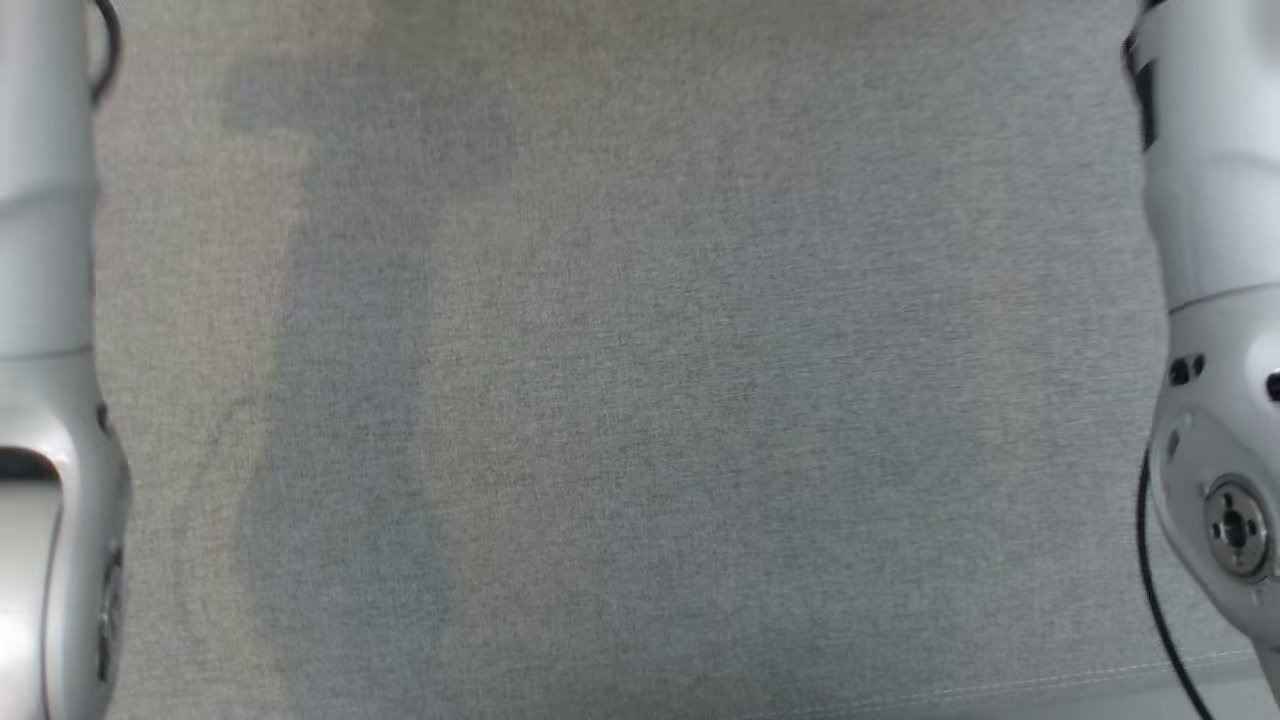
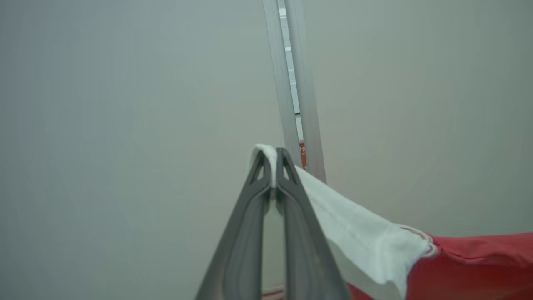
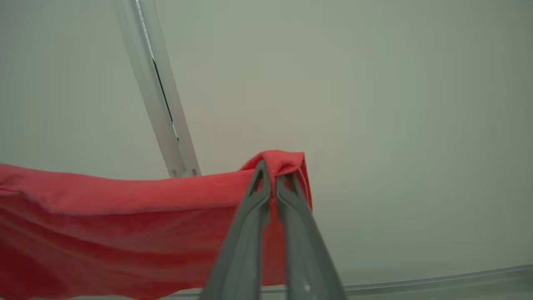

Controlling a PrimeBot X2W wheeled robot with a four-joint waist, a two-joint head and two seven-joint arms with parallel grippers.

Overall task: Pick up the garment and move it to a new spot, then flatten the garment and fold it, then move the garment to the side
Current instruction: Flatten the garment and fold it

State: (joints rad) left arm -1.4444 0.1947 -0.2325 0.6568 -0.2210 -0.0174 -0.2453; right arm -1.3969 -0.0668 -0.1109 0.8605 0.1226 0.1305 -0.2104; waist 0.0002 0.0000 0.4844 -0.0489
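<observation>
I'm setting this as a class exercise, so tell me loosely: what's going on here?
The robot is holding a red and white garment by two points. Its left end effector is shut on a white edge, its right end effector on a red edge, so the cloth hangs stretched between them. The head view shows a grey fabric surface between the pale forearms.

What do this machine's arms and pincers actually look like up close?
The left arm and right arm are smooth, rounded, glossy pale-grey shells. A thin black cable runs beside the right one, which also bears a round metal fitting. The left gripper and right gripper each have two long, dark grey, tapering fingers with triangular cut-outs near the tips.
</observation>
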